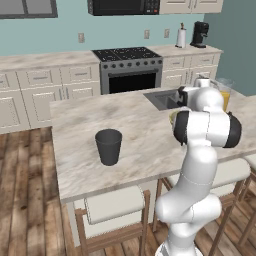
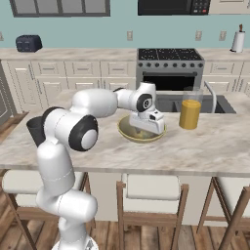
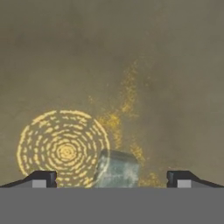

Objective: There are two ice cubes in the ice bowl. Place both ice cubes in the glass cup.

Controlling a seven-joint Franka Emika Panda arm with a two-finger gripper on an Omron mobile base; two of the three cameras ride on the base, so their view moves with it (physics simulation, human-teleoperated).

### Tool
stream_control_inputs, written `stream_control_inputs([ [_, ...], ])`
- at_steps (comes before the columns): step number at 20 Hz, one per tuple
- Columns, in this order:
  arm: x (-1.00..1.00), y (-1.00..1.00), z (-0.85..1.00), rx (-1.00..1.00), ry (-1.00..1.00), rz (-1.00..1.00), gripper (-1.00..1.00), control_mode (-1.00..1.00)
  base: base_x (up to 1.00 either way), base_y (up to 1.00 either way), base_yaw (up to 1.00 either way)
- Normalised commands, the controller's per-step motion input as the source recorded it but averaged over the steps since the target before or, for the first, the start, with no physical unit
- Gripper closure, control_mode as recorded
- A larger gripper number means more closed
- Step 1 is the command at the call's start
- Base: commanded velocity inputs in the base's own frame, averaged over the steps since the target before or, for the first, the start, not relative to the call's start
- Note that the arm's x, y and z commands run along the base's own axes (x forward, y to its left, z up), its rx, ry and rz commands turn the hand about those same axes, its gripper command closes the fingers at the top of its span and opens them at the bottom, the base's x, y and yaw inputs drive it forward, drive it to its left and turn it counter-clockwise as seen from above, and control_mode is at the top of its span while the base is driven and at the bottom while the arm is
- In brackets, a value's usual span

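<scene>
One ice cube (image 3: 116, 169) between my spread fingertips (image 3: 41, 179), down in ice bowl (image 2: 128, 134). My gripper (image 3: 111, 179) wide, empty. First pick under way; next: close squarely, lift, carry to glass cup (image 1: 108, 146).

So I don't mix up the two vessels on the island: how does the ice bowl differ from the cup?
The bowl is wide, shallow and dull yellow-olive; the cup is narrow, tall for its width and clear, with orange liquid in it. The bowl sits near the cup with the open gripper lowered into it over an ice cube; the cup stands just right of the bowl. Both stand upright on the same marble counter.
</scene>
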Motion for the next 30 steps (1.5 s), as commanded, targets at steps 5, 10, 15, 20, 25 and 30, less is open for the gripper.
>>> stream_control_inputs([
  [5,-0.2,0.03,-0.01,-0.02,0.0,0.0,-1.0,-1.0,0.0,0.0,0.0],
  [10,0.0,0.02,0.0,0.0,0.0,0.0,-1.0,-1.0,0.0,0.0,0.0],
  [15,0.0,0.05,-0.03,-0.03,0.0,0.0,1.0,-1.0,0.0,0.0,0.0],
  [20,0.0,0.01,-0.01,0.0,0.01,0.0,1.0,-1.0,0.0,0.0,0.0],
  [25,0.0,0.0,0.0,0.0,0.0,0.0,1.0,-1.0,0.0,0.0,0.0],
  [30,0.0,0.04,0.46,0.0,-0.08,-0.01,1.0,-1.0,0.0,0.0,0.0],
])
